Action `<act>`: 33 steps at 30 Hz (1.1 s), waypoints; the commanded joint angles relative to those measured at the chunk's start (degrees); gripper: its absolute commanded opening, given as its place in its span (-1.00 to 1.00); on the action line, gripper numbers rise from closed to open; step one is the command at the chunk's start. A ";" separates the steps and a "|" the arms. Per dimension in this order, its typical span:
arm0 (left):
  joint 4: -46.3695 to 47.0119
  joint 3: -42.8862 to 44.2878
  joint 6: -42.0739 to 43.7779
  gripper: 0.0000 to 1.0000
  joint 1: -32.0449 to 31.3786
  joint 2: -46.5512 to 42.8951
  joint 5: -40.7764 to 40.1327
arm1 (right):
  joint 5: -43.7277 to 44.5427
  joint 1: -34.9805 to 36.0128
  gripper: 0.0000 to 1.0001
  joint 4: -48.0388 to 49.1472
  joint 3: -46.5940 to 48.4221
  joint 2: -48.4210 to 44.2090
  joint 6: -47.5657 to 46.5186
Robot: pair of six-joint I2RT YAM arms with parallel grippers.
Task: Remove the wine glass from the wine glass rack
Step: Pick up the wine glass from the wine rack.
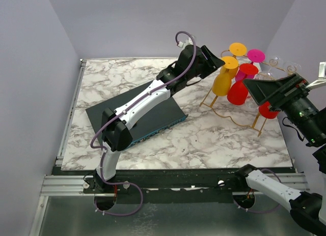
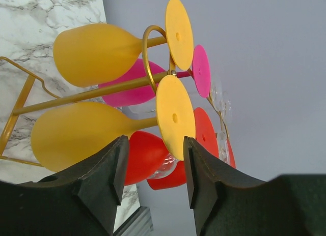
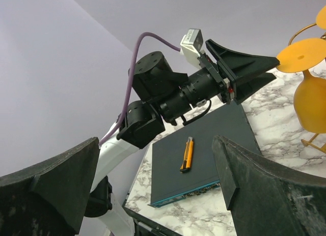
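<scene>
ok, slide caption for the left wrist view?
Left gripper, jaws apart, lined up on the stem of the lower yellow wine glass hanging on the gold wine glass rack.

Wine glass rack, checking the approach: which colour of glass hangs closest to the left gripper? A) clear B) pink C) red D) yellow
D: a yellow glass on the wine glass rack sits right ahead of the left gripper, whose jaws stand apart.

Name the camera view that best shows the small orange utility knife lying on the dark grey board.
Right wrist view: the orange utility knife lies unobstructed on the dark grey board. In the top view the left arm covers it. The left wrist view misses it entirely.
</scene>
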 commanded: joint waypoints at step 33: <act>4.17 6.26 -12.10 -1.00 -0.45 3.86 4.89 | 2.30 -0.01 1.00 -1.27 -0.06 -1.51 1.24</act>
